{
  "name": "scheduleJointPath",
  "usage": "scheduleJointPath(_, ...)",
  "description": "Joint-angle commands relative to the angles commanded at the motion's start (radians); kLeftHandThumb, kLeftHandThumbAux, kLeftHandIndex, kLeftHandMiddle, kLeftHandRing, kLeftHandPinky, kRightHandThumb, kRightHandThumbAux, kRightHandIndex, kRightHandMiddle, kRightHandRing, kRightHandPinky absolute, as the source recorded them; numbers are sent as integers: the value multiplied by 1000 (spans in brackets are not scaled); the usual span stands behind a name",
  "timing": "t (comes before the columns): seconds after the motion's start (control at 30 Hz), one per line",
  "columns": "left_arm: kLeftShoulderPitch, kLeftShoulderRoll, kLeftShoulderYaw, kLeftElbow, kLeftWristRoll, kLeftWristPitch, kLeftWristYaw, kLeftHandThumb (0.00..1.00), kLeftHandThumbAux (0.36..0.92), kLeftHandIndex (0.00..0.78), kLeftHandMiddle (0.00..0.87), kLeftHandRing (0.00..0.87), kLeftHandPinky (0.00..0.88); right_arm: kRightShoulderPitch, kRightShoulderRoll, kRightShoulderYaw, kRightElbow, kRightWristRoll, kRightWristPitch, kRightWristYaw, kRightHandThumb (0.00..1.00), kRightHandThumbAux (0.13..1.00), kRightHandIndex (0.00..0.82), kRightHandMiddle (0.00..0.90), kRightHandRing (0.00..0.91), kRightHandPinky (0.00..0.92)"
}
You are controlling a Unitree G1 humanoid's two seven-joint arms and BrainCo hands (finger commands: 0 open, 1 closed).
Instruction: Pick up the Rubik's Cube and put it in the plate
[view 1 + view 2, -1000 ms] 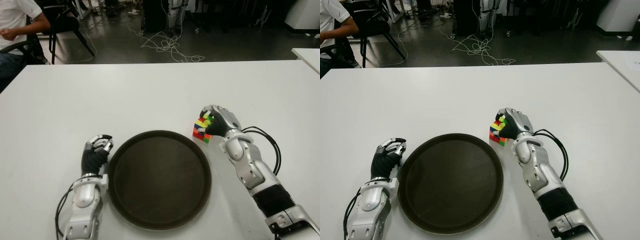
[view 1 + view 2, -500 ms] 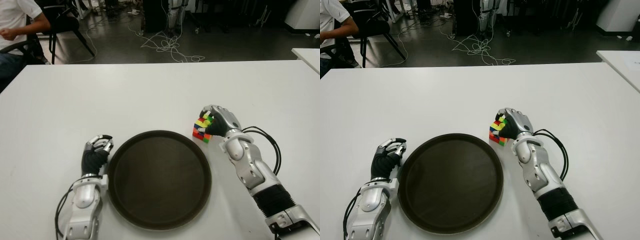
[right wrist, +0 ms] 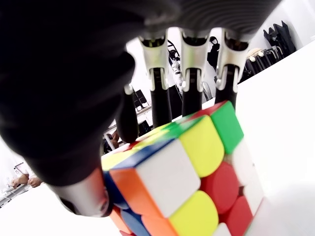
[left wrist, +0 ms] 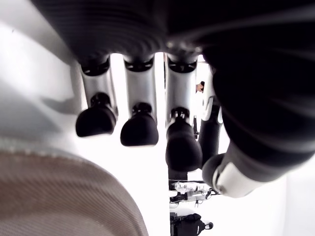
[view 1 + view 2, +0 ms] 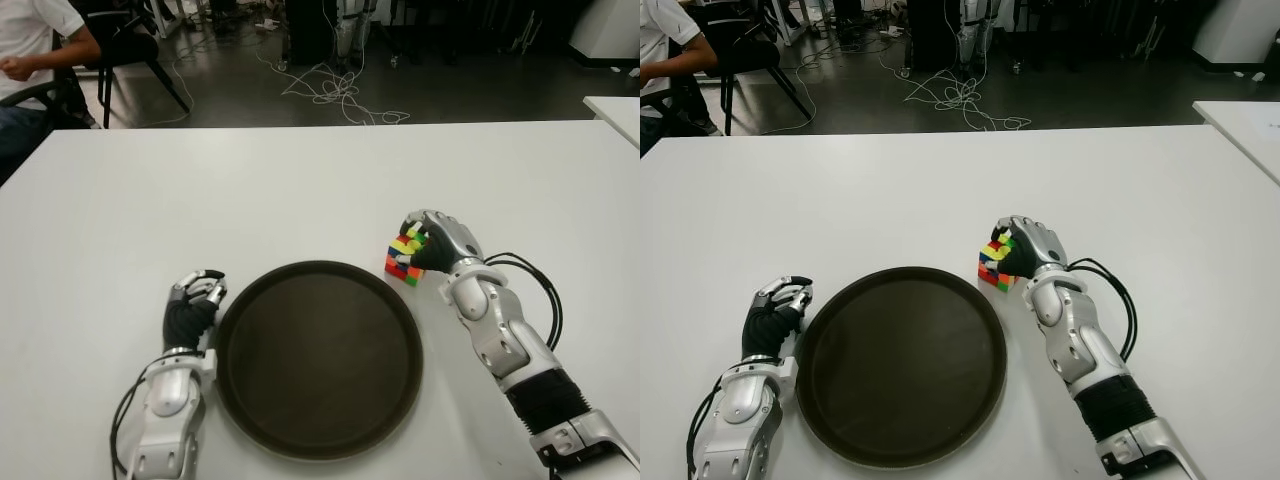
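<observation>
Right hand [image 5: 1028, 245] fingers wrap the Rubik's Cube [image 5: 993, 264] beside the plate [image 5: 900, 365]; a shallow grip risks slippage during lift.

The robot's silver-and-black right hand [image 5: 432, 240] reaches forward on its outstretched arm, fingers [image 3: 191, 93] curled over a multicoloured Rubik's Cube [image 5: 405, 256], thumb pressed to its near side. The matching left hand [image 5: 193, 297] sits forward, fingers [image 4: 140, 129] curled, holding nothing.
</observation>
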Motion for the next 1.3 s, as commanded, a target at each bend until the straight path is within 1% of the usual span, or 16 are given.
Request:
scheduleJointPath(0.33,1,4,-3,3,-3,-16,-10,708,705,444,804,816,810,-3,-2,1,7,-1,-6,-1,188,845,611,744,765,771)
scheduleJointPath(0.57,1,2,0,9,-7,-24,-11,708,706,443,798,811,797,-3,-2,1,9,-1,-7,-2,162,848,620,749,770,777)
scheduleJointPath(0.9,-5,0,4,16,-10,-15,-8,708,706,443,802,810,796,-12,-2,0,-2,-12,19,6,136,859,625,748,767,767)
scheduleJointPath(1.03,-6,1,2,15,-7,-9,-7,708,706,443,801,808,794,-13,1,-9,-12,-5,23,-1,157,863,633,752,770,762)
scheduleJointPath(1.17,-7,1,2,14,-4,-7,-4,708,706,443,802,811,800,-17,5,-37,-27,3,9,-41,213,855,651,764,780,778)
scheduleJointPath(1.3,-7,1,1,14,-4,-9,-4,708,705,443,802,811,798,-17,6,-45,-23,2,-9,-68,230,856,648,764,779,776)
